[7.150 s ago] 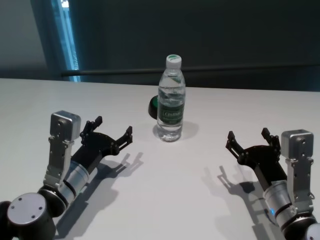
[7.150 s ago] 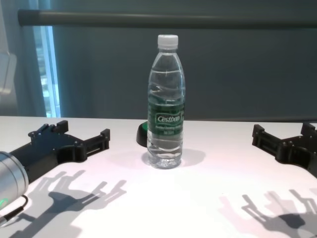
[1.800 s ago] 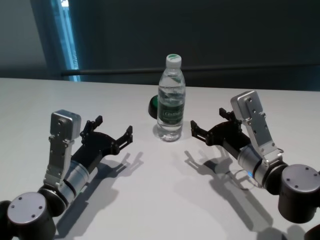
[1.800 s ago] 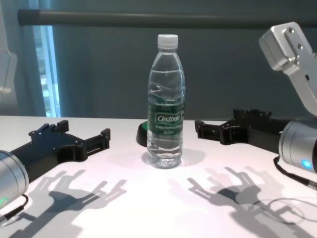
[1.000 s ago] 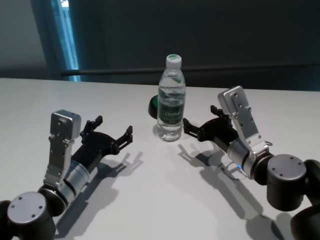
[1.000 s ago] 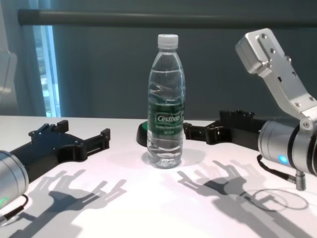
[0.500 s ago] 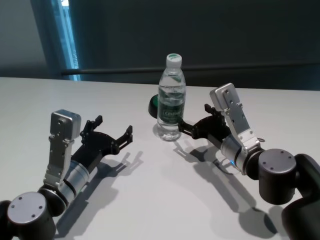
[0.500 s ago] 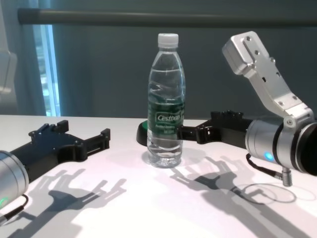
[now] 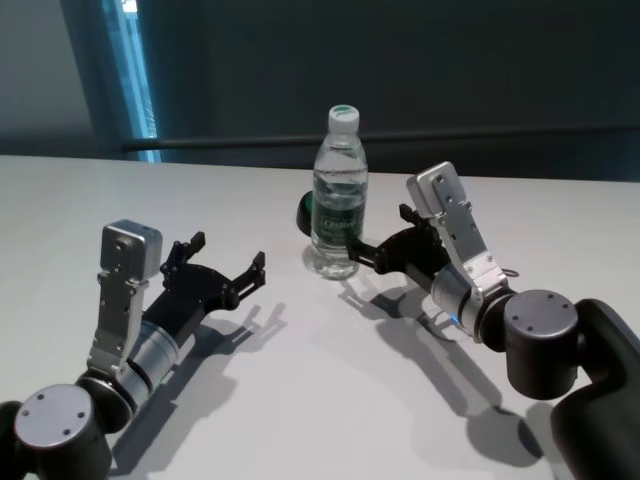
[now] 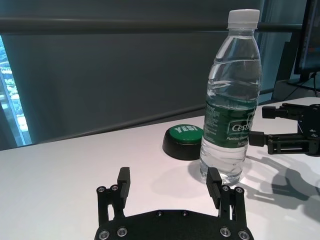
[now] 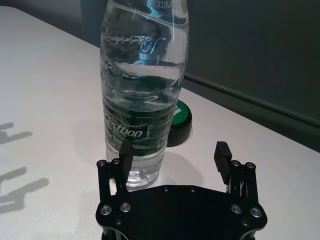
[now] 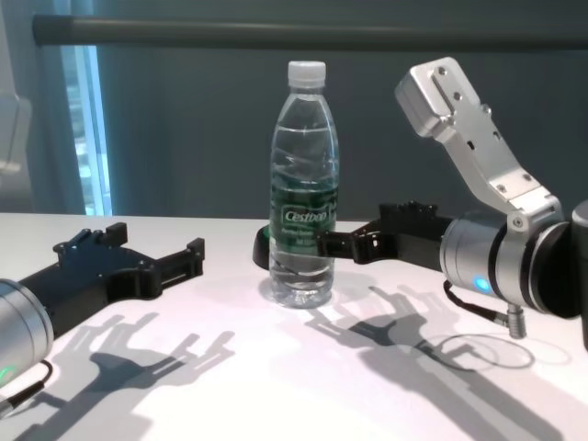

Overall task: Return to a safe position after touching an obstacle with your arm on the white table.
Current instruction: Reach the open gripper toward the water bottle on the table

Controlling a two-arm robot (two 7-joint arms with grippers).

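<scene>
The right gripper [image 9: 375, 250] has its fingers spread wide, and one fingertip [image 12: 323, 243] seems to touch the side of the water bottle [image 12: 303, 184], though the exact contact is hard to see. The bottle stands near the middle of the white table [image 9: 300, 400], upright. Just behind it sits a low black and green button [image 10: 184, 141]. The left gripper [image 9: 225, 268] rests low over the table, well apart from the bottle, fingers spread too.
</scene>
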